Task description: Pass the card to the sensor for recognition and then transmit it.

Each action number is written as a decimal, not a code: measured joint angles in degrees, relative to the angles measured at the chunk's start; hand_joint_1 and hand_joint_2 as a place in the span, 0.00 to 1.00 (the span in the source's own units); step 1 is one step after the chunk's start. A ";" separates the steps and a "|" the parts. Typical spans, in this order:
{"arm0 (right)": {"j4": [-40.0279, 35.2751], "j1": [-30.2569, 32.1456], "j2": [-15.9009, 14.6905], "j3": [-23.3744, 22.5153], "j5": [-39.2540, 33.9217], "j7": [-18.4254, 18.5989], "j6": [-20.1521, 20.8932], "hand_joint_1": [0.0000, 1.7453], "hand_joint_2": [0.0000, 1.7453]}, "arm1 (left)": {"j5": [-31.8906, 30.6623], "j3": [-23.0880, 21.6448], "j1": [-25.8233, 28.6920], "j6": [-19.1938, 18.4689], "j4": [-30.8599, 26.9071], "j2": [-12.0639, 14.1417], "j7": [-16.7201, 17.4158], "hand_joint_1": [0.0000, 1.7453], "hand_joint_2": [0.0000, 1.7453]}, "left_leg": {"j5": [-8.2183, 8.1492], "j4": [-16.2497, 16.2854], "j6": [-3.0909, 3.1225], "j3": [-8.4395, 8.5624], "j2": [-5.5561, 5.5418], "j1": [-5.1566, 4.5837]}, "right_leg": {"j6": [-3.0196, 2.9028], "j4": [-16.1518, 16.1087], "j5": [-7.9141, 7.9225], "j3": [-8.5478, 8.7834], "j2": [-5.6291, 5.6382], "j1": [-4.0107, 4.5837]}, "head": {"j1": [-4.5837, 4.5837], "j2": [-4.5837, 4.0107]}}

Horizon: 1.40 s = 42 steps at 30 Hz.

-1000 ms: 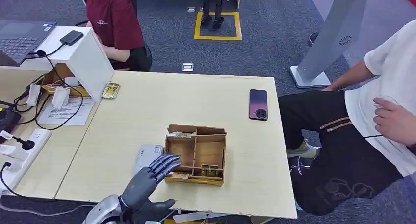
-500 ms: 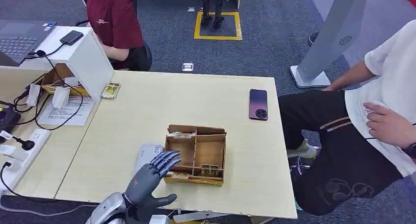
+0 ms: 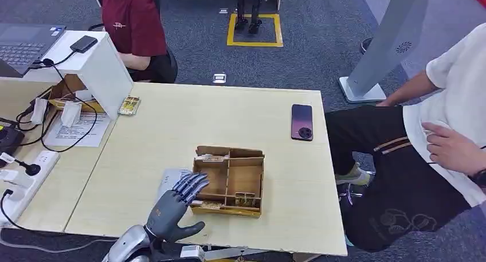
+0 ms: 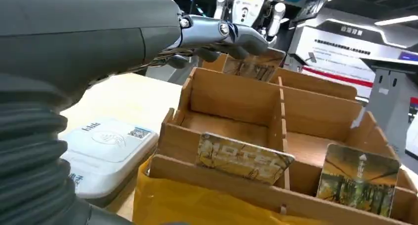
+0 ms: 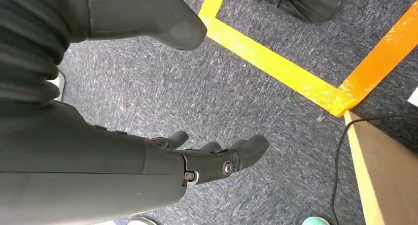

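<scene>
A wooden divided box (image 3: 246,173) sits on the table's near middle, with cards standing in it: one at the far left (image 3: 213,158), one at the near left (image 3: 209,205), one at the near right (image 3: 245,200). A flat white-grey card sensor (image 3: 170,179) lies against the box's left side. My left hand (image 3: 173,207) hovers over the sensor and the box's left wall, fingers apart and stretched out, holding nothing. In the left wrist view its fingers (image 4: 217,34) reach above the box (image 4: 236,99), beyond a near card (image 4: 244,157). My right hand (image 5: 207,161) hangs over the carpet with nothing in it.
A dark phone (image 3: 302,121) lies at the table's right edge. A white stand (image 3: 103,67), cables and a power strip (image 3: 23,179) crowd the left. One person sits behind the table (image 3: 132,27), another at the right (image 3: 447,118).
My left hand has edged slightly forward and left over the sensor, still holding nothing. The seated person's hand at the right has shifted a little.
</scene>
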 joint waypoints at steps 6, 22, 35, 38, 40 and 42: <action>0.00 -0.01 0.00 0.00 0.15 0.07 0.00 0.00 1.00 | -0.79 0.00 -0.22 1.92 1.31 -0.61 1.38 0.00 1.00 | 0.00 0.00 0.00 0.00 -0.01 0.00 | 0.00 0.00 0.00 0.00 -0.01 0.00 | 0.00 0.00; 0.00 0.02 0.00 -0.02 0.22 0.07 -0.28 0.00 1.00 | 4.33 0.00 -0.27 -0.09 2.29 -1.68 -2.12 0.00 1.00 | 0.00 0.00 0.00 0.00 -0.01 0.00 | 0.00 0.00 0.00 0.00 0.00 0.00 | 0.00 0.00; 0.00 0.02 0.00 -0.04 0.31 0.17 -0.28 0.00 1.00 | 4.33 0.00 -0.27 -0.48 2.29 -1.90 -2.14 0.00 1.00 | 0.00 0.00 0.00 0.00 0.00 0.00 | 0.00 0.00 0.00 0.00 0.00 0.00 | 0.00 0.00; 0.00 0.02 0.00 -0.07 0.35 0.17 -0.28 0.00 1.00 | 4.13 0.00 -0.28 -0.70 2.29 -1.90 -2.14 0.88 1.00 | 0.00 0.00 0.00 0.00 0.00 0.00 | 0.00 0.00 0.00 0.00 0.00 0.00 | 0.00 0.00; 0.00 0.02 0.00 -0.07 0.42 0.17 -0.28 0.00 1.00 | 4.20 0.00 -0.28 -1.18 2.29 -1.90 -2.14 1.00 1.00 | 0.00 0.00 0.00 0.00 -0.01 0.00 | 0.00 0.00 0.00 0.00 0.00 0.00 | 0.00 0.00; 0.00 0.02 0.00 -0.07 0.48 0.17 -0.28 0.00 1.00 | 4.52 0.00 -0.26 -1.95 2.29 -1.90 -2.14 1.00 1.00 | 0.00 0.00 0.00 0.00 -0.01 0.00 | 0.00 0.00 0.00 0.00 0.00 0.00 | 0.02 0.00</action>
